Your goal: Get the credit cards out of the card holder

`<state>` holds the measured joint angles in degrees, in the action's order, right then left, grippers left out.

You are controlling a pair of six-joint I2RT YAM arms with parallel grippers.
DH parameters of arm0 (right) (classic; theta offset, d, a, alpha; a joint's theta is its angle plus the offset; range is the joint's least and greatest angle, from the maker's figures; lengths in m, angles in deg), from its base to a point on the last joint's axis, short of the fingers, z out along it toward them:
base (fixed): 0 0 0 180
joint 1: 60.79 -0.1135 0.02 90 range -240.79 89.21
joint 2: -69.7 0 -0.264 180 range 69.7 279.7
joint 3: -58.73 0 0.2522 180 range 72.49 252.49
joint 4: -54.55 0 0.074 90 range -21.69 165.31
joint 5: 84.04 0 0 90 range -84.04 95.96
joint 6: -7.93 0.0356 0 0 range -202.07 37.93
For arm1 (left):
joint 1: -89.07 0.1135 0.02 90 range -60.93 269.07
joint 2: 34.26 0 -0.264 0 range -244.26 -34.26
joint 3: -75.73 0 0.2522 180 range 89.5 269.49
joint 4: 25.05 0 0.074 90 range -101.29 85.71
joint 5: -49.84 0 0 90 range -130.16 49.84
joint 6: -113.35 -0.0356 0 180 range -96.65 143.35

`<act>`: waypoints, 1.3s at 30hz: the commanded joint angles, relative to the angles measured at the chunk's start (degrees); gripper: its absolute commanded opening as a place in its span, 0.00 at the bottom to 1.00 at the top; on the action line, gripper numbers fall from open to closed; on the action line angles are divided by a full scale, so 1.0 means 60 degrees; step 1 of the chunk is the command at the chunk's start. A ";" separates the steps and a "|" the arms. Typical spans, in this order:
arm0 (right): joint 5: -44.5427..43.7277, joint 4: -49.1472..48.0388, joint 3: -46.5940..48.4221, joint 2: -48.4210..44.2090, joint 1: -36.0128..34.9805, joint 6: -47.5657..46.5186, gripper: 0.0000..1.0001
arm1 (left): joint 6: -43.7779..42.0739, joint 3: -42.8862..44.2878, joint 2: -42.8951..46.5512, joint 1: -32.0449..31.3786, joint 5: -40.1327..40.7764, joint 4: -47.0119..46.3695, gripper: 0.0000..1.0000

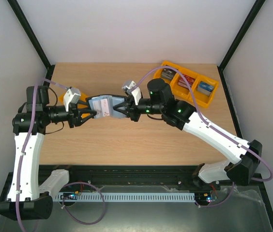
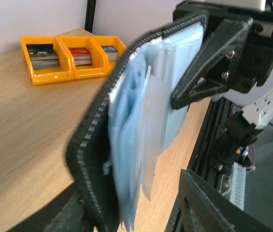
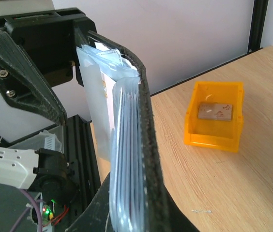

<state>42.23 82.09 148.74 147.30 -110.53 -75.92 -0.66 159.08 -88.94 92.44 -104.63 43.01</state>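
Observation:
The black card holder hangs open above the table between my two grippers, its grey-blue pockets facing the arms. A pale credit card with red marks sits in a pocket. My right gripper is shut on the holder's right end, one finger on each side. My left gripper is open around the left end. One of its fingers lies against the black cover, the other stands well clear of the pockets. Another pale card lies in a small yellow bin.
The small yellow bin sits behind the left gripper. A yellow tray with three compartments at the back right holds thick stacks of dark, red and blue cards; it also shows in the left wrist view. Black frame posts stand at the back corners.

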 commanded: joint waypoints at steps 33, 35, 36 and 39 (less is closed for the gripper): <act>0.1271 -0.1235 0.0146 -0.0083 0.0072 0.0701 0.02 | 0.0457 -0.0719 0.0234 0.0290 -0.1801 -0.0526 0.59; 0.1034 -0.1468 0.0448 0.0411 0.0071 0.2022 0.02 | 0.0960 -0.0921 0.0241 0.0251 -0.2057 -0.0915 0.58; 0.1065 -0.1488 0.0683 0.0695 0.0071 0.2536 0.02 | 0.1400 -0.1065 0.0244 0.0202 -0.2023 -0.1273 0.57; 0.1334 -0.1450 0.1274 0.1481 0.0043 0.3615 0.02 | 0.3100 -0.1593 0.0265 -0.0019 -0.1304 -0.2637 0.44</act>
<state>49.88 77.63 151.65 151.61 -110.29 -66.41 6.84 152.98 -87.49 93.43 -112.76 36.46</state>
